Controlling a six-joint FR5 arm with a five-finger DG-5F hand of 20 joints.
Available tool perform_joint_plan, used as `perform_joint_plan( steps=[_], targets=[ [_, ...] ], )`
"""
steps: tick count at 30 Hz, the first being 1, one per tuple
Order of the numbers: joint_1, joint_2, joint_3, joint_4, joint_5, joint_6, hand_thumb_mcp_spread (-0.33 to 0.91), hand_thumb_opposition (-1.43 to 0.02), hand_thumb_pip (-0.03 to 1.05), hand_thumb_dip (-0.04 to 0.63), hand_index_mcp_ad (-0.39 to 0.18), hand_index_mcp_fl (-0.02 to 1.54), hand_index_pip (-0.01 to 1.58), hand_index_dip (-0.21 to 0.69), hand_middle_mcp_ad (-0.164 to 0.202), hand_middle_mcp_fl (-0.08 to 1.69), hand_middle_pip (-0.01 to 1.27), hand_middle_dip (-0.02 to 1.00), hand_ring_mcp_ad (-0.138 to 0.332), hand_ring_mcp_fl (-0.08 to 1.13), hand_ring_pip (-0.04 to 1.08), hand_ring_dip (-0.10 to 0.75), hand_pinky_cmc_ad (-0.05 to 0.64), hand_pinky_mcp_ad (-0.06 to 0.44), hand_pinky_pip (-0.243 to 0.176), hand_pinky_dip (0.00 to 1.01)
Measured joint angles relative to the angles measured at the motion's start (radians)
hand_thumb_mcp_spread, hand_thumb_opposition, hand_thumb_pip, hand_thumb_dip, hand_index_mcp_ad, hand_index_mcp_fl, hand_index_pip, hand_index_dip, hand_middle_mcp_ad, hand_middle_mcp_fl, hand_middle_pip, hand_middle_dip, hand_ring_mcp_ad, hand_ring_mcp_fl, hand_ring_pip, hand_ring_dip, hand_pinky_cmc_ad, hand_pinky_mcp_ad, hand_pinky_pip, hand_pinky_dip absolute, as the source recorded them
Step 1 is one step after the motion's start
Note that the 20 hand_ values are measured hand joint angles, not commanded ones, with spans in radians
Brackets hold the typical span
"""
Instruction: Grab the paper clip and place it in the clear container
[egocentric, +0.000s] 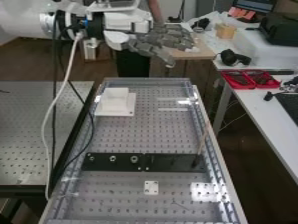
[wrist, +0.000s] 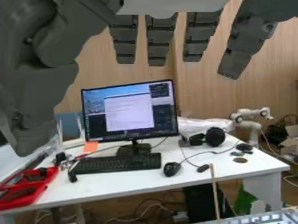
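Note:
The hand (egocentric: 159, 42) is above and beyond the bench's far end in the high view, with its fingers extended and nothing held. In the wrist view the hand (wrist: 159, 40) has straight, spread fingers, with the thumb at one side. Near the bench's near end lies a faint thin shape (egocentric: 179, 204); I cannot tell whether it is the paper clip. A bright, see-through patch (egocentric: 205, 192) lies close to the right rail, and whether it is the clear container cannot be made out.
The perforated bench (egocentric: 159, 137) carries a white stepped block (egocentric: 114, 102), a black bar (egocentric: 116, 161) with round fittings, a small white plate (egocentric: 151, 187) and an upright thin stick (egocentric: 203, 140). Beside it, a desk (egocentric: 256, 107) holds red trays (egocentric: 239, 80). A monitor (wrist: 130, 111) stands there too.

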Motion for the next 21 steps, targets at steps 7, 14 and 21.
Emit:
perform_joint_plan(
  steps=[7, 14, 21],
  targets=[
    [-0.017, 0.012, -0.006, 0.001, -0.022, -0.011, 0.24, -0.71, 0.43, 0.115, -0.105, 0.05, 0.11, 0.222, 0.024, 0.00, 0.13, 0.19, 0.127, 0.00, 0.08, 0.112, 0.396, 0.295, -0.124, 0.49],
    [-0.033, 0.013, -0.005, -0.001, -0.053, -0.008, 0.24, -0.71, 0.43, 0.119, -0.105, 0.05, 0.11, 0.223, 0.024, 0.00, 0.13, 0.19, 0.127, 0.00, 0.08, 0.112, 0.396, 0.295, -0.124, 0.49],
    [-0.044, 0.018, 0.002, 0.003, -0.073, -0.009, 0.24, -0.71, 0.42, 0.119, -0.105, 0.05, 0.11, 0.223, 0.024, 0.00, 0.13, 0.19, 0.127, 0.00, 0.08, 0.112, 0.396, 0.295, -0.124, 0.49]
  ],
)
